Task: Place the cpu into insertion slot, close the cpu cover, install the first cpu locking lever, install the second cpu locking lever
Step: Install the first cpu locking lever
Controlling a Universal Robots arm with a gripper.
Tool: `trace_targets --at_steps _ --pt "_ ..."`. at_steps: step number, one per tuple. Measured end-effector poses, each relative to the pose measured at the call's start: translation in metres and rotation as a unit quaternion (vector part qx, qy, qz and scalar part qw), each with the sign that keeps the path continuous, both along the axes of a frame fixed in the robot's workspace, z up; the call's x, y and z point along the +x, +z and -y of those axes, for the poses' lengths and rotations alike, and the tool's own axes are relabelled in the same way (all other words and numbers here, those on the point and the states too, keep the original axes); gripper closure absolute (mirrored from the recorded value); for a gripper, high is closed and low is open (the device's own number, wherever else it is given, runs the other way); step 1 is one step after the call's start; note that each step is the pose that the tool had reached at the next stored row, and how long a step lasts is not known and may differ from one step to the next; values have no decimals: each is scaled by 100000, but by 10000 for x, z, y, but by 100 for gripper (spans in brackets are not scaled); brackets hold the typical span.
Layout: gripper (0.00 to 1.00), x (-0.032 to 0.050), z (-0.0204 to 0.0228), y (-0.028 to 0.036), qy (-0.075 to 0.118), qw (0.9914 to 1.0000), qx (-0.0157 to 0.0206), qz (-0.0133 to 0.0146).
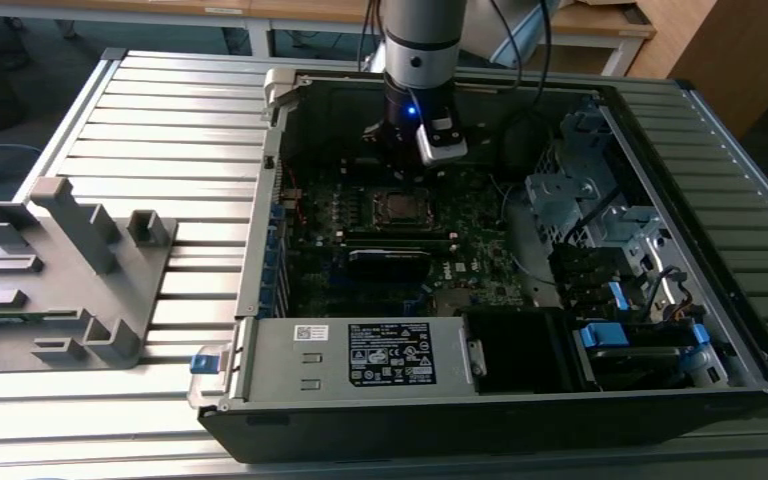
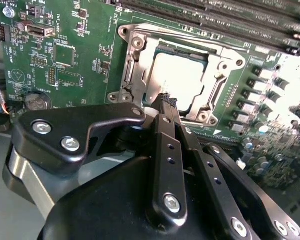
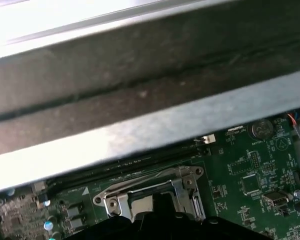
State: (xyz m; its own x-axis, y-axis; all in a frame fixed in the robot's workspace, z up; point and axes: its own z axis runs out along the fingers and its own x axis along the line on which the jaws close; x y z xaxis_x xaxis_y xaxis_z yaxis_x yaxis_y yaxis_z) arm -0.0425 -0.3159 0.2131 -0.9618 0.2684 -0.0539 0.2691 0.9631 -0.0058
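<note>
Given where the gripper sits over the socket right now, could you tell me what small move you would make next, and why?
Probably a short, straight descent. In the second wrist view the gripper hangs with fingers together at the near edge of the insertion slot, the cpu already lies inside, and the cpu cover appears closed around it. Going lower should bring the fingertips level with a locking lever.
</note>
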Motion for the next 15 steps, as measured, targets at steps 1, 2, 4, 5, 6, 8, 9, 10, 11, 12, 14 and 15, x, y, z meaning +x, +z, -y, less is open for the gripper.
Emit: trace_targets --at_steps 1,2,4,5,6,8,9,10,11,12,14,15 --pt "90 0 0 -1 410 99999 -167 -44" --pt "90 0 0 -2 823 99996 -353 -88" --pt "90 0 0 -5 1674 99983 -720 -179" --pt "90 0 1 -6 1987 99976 -843 -209" --pt "90 0 1 -6 2116 99973 -928 -218" --pt "90 -3 5 -8 2156 99972 -948 -216" --pt "90 -7 6 -8 2158 99972 -951 -217" --pt "90 -12 9 -8 2171 99972 -951 -216" --pt "90 -17 13 -9 2190 99971 -952 -217" --pt "90 -22 18 -9 2209 99971 -955 -218" --pt "90 -32 35 -11 2251 99970 -952 -215" --pt "90 -37 47 -11 2269 99969 -952 -218"
